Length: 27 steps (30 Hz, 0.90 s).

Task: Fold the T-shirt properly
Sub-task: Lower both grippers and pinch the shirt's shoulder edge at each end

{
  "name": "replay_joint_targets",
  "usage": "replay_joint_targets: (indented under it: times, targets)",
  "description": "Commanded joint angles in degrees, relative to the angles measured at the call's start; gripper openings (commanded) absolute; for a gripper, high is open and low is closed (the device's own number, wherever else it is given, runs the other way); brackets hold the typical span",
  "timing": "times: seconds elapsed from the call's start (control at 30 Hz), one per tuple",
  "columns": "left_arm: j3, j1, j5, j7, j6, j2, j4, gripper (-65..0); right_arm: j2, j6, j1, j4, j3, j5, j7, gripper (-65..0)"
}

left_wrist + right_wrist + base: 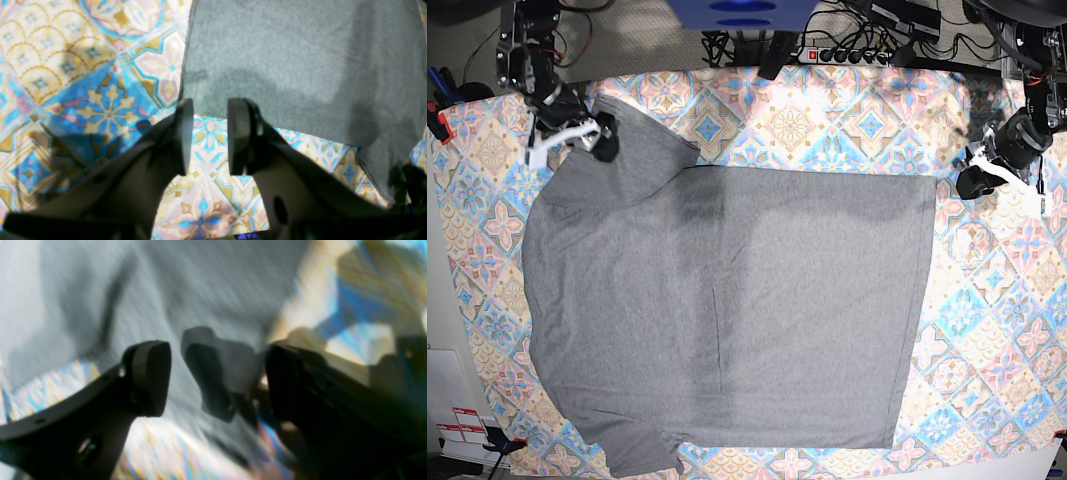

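A: Free room? 
B: Bare tablecloth (pixel 997 300) strip beside the T-shirt (pixel 727 320), wide enough to pass. 
A: Obstacles? 
B: Cables and power strip (pixel 847 53) along the far edge.

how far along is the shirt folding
Done: the T-shirt lies spread flat on the tablecloth, no fold made. In hand: nothing gripped; the left gripper sits open off the hem corner, and the right gripper is open over a sleeve, though that view is blurred. Left: every fold.
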Motion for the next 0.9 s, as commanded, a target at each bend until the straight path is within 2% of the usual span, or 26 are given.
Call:
replay_joint_targets:
  times: [0.0, 0.27, 0.43, 0.5, 0.6, 0.7, 0.77, 0.87]
  targets:
    - [-0.6, 0.0, -0.6, -0.8, -0.1, -1.0, 1.0, -47.7, -0.2, -0.3, -1.0, -1.1, -1.2, -0.3, -3.9, -20.8]
    - [-0.6, 0.0, -0.3, -0.8, -0.2, -1.2, 0.9, -47.7, -0.2, -0.3, -1.5, -0.8, -2.5, -0.3, -2.5, -20.8]
    - [-0.4, -1.3, 3.3, -0.8, -0.8, -2.6, -1.0, -47.6, -0.2, -0.3, -2.8, -0.8, -2.4, -0.3, -2.5, -20.8]
    - [-0.3, -3.4, 3.5, -0.8, -4.7, -2.6, -3.5, -47.7, -0.2, -0.3, -2.8, -0.8, -2.4, -0.3, -2.5, -20.8]
    - [-0.3, -5.6, 3.5, -0.8, -12.8, -2.5, -9.2, -47.7, -0.2, -0.3, -2.8, -0.8, -2.4, -0.3, -2.5, -20.8]
    - [-0.3, -7.5, 3.5, -0.8, -19.0, -2.3, -14.2, -47.5, -0.2, -0.3, -2.8, -0.8, -2.5, -0.3, -2.6, -20.8]
    - [-0.3, -8.7, 3.4, -0.8, -21.1, -2.2, -17.5, -47.1, -0.2, -0.3, -2.9, -0.8, -2.6, -0.3, -2.6, -20.8]
    - [-0.3, -10.7, 3.4, -0.8, -22.4, -2.2, -23.0, -47.0, -0.2, -0.3, -2.9, -0.8, -2.7, -0.3, -2.6, -20.8]
